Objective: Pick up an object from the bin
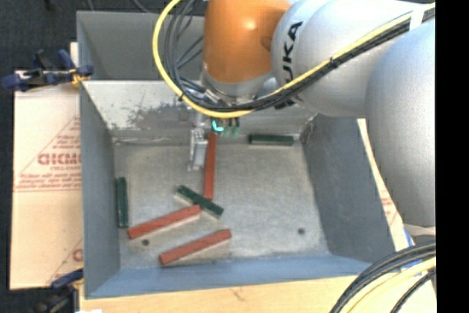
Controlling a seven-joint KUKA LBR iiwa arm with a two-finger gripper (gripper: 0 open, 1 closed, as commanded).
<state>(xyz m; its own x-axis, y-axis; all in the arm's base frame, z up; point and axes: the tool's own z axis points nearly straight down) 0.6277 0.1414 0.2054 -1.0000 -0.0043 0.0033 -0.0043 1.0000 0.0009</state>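
My gripper point(198, 155) hangs below the arm's orange cover, over the back middle of the bin. A narrow red bar point(210, 174) runs lengthwise right beside it, its top end hidden under the wrist. The bar's lower end reaches a small dark green block point(200, 201) lying aslant on the bin floor. Whether the red bar is gripped or just lies next to the gripper I cannot tell. A second red bar point(165, 221) lies just in front of the green block, touching it.
A third red bar point(195, 246) lies near the front wall. A dark green bar point(121, 201) rests along the left wall, and another green bar point(270, 139) sits against the back wall at the right. The arm covers the bin's back right.
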